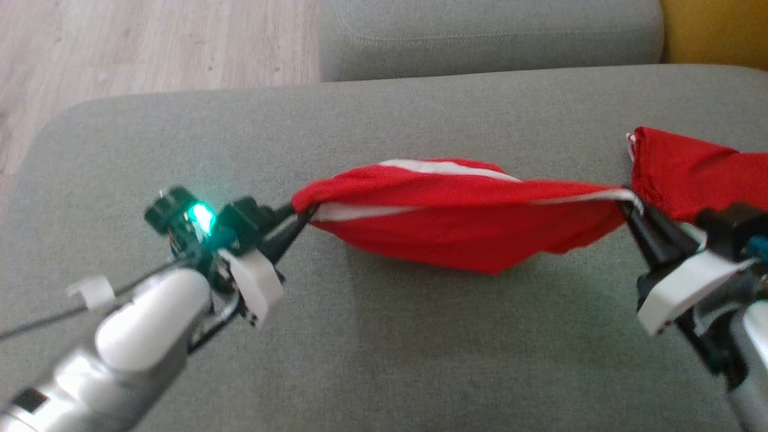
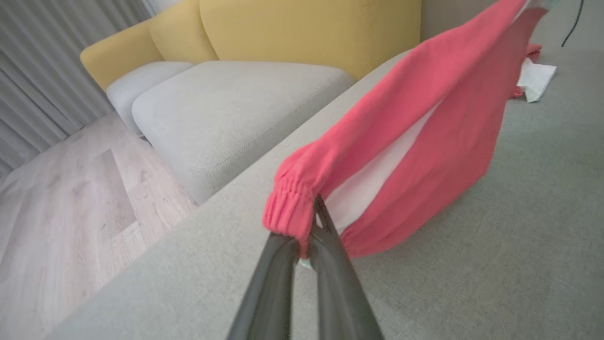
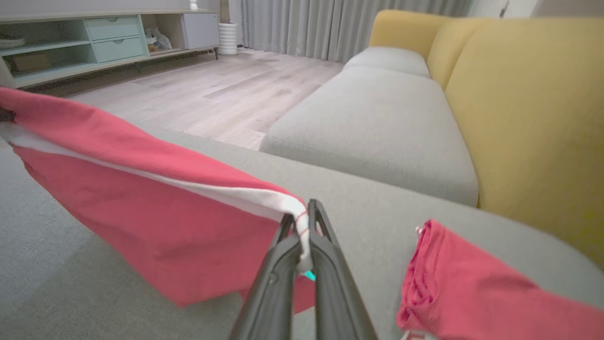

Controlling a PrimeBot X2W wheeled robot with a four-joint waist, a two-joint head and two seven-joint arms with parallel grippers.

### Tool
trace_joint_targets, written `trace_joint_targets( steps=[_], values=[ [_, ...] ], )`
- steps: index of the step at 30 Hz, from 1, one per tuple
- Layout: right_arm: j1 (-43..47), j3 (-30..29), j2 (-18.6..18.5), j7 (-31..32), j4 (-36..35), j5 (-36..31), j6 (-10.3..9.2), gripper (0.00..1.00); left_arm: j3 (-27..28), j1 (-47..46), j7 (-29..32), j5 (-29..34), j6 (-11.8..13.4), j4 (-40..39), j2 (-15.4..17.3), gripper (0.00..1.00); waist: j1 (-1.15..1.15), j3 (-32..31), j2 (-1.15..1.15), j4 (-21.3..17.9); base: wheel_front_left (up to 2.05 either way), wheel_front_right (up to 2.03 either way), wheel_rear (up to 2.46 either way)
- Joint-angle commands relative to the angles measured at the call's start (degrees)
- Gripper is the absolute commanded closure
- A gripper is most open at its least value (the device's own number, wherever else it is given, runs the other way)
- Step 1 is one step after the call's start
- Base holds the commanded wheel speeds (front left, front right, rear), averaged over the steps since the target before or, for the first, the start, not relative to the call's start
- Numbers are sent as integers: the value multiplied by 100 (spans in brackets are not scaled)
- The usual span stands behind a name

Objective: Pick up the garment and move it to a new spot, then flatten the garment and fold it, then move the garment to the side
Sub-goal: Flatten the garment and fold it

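Note:
A red garment [image 1: 456,210] with a white stripe hangs stretched between my two grippers, just above the grey cushion [image 1: 372,348], its lower edge sagging to the fabric. My left gripper [image 1: 300,215] is shut on its left end, a gathered red cuff [image 2: 290,208]. My right gripper [image 1: 629,207] is shut on its right end, where the white band [image 3: 264,200] bunches between the fingers [image 3: 325,255]. In the right wrist view the garment [image 3: 155,212] spreads away to the left.
A second red cloth [image 1: 690,174] lies on the cushion at the right, close behind my right gripper. A smaller grey seat [image 1: 492,36] and a yellow sofa back [image 3: 528,118] stand beyond. Wooden floor [image 1: 120,48] lies off the cushion's far left edge.

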Motion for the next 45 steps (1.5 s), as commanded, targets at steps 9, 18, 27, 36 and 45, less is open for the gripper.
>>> trace_joint_targets(
  steps=[9,18,27,36,45],
  values=[
    [-1288,227,-834,-53,-725,-326,-5,100,139,-1648,694,-956,10,-1003,937,100,0,-312,0,-66,0,0,0],
    [-1900,143,-823,35,-884,-579,-5,100,735,-2217,534,-1241,385,-1330,1017,100,0,-414,0,-93,0,0,0],
    [-1855,168,-833,293,-1050,-656,-5,100,644,-1977,717,-1231,609,-1731,1156,100,0,-284,0,-94,0,0,0],
    [-3341,765,-769,648,-365,-281,-5,100,653,-2769,1171,-1321,286,-1097,1125,100,0,847,0,-273,0,0,0],
    [-5878,1437,-478,11,1599,-659,-5,100,914,-4446,315,-991,170,634,365,100,0,1834,0,-274,0,0,0]
  ],
)
